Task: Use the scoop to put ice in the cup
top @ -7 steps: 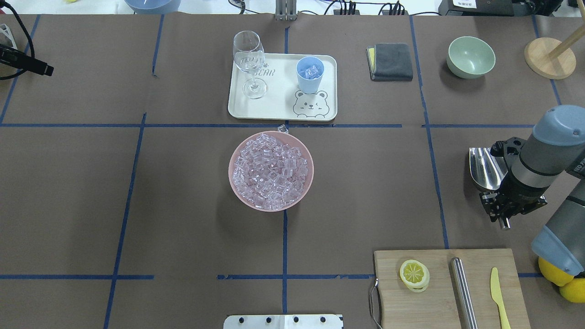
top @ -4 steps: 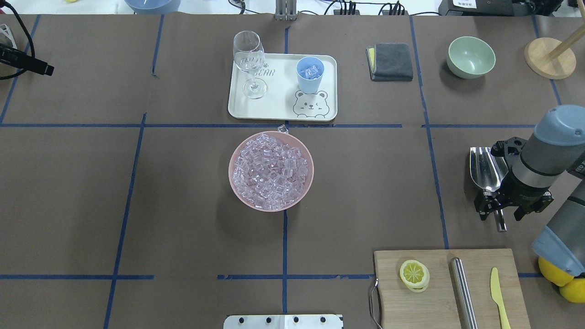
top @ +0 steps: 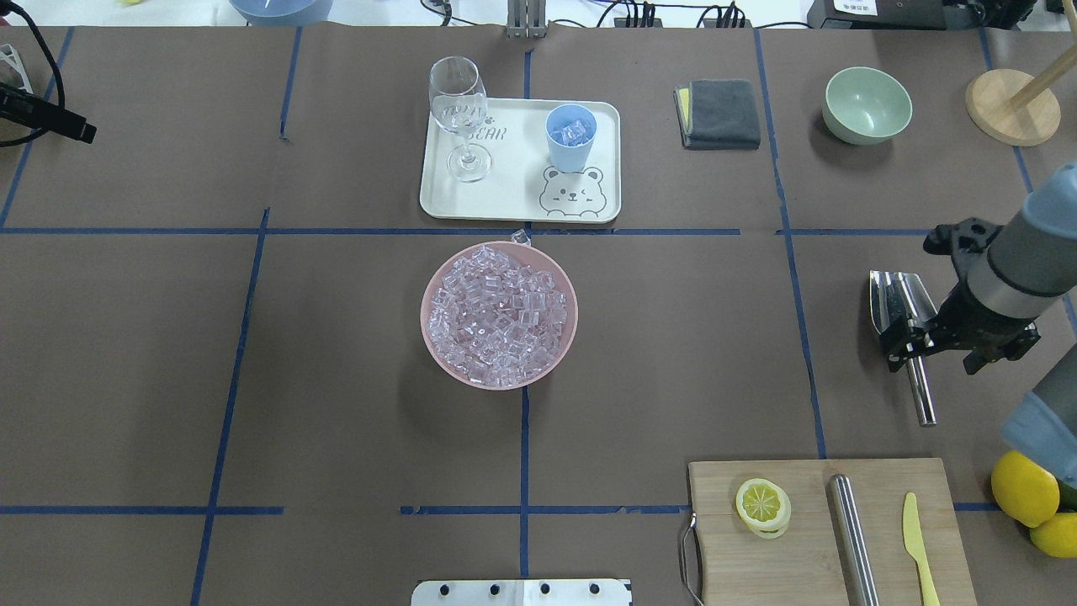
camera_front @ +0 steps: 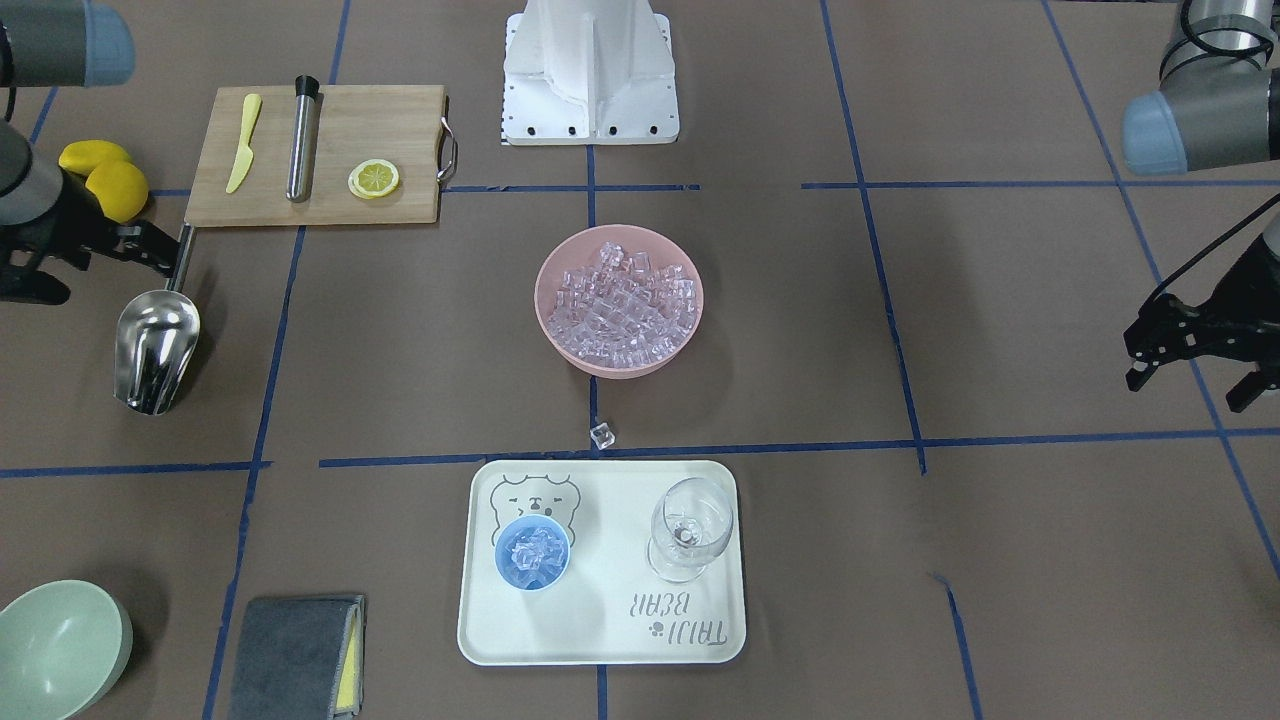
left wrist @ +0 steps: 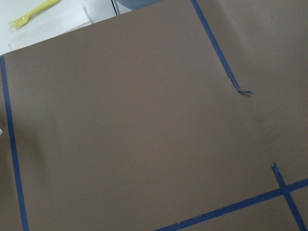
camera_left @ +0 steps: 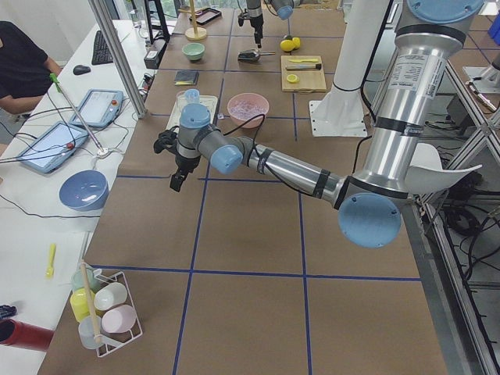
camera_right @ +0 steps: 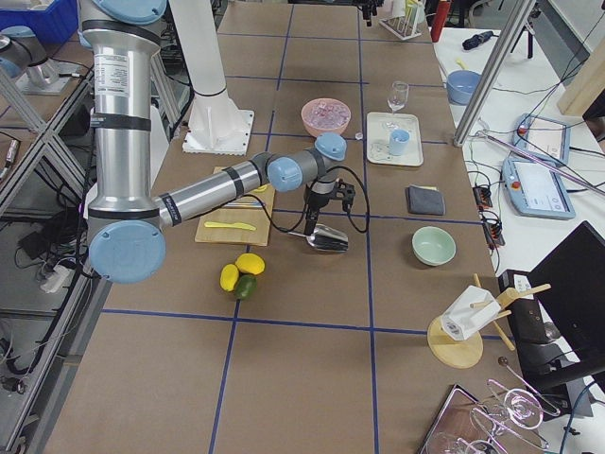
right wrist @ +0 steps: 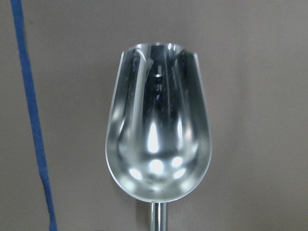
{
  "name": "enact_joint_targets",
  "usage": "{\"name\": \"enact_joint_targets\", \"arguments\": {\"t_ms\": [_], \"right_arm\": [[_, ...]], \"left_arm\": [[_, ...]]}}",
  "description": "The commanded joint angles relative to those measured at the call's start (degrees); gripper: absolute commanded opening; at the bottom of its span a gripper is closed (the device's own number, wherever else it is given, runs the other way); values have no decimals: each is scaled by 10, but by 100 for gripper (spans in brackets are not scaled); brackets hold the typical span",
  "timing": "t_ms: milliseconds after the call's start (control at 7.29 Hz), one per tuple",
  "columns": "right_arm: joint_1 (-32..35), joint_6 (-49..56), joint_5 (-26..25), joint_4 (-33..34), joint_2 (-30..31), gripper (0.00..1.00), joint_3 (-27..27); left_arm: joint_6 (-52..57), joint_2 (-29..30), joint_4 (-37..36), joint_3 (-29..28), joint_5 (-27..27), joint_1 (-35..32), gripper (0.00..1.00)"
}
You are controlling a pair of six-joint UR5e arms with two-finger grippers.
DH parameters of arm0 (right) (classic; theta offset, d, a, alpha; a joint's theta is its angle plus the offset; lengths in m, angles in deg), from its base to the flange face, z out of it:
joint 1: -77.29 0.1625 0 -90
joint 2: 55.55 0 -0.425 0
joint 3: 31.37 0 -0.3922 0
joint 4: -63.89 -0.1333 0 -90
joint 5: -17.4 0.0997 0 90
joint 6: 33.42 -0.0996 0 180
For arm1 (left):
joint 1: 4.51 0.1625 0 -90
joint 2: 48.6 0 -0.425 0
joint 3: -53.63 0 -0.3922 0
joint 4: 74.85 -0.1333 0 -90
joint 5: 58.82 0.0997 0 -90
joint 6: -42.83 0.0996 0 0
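The empty steel scoop [top: 897, 305] lies on the table at the right, with its rod handle [top: 920, 394] toward the robot. It also shows in the front view [camera_front: 155, 348] and in the right wrist view [right wrist: 158, 139]. My right gripper [top: 936, 360] hangs open above the handle, its fingers spread on either side and not touching it. The light-blue cup [top: 571, 139] stands on the tray [top: 513, 198] and holds a few ice cubes. The ice [top: 498, 313] is heaped in a pink bowl [top: 437, 353]. One cube [top: 520, 237] lies on the table. My left gripper [camera_front: 1190, 372] is open and empty at the far left.
A wine glass [top: 459, 114] stands on the tray beside the cup. A grey cloth [top: 720, 114], a green bowl [top: 867, 104] and a wooden stand [top: 1010, 105] are at the back right. A cutting board [top: 808, 539] holds a lemon slice, a steel cylinder and a yellow knife.
My right gripper opened, let go of the scoop handle and rose toward the right. The scoop now lies on the table. The left arm barely moved.
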Motion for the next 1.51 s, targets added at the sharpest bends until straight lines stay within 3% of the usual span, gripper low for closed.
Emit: {"name": "enact_joint_targets", "arguments": {"t_ms": [0,412,824,1373], "right_arm": [[105,175,5,4,4,100,10],[209,317,59,4,21,100,58],[293,463,101,2,29,100,136],[305,456,91,1,24,100,135]], "left_arm": [[110,1,-99,2,-3,-46,100],[214,-49,-112,-60,-110,-137,100],[241,-103,-118,-68,-116,-167,100],[238,-115,-165,-60,-117,-195,100]]}}
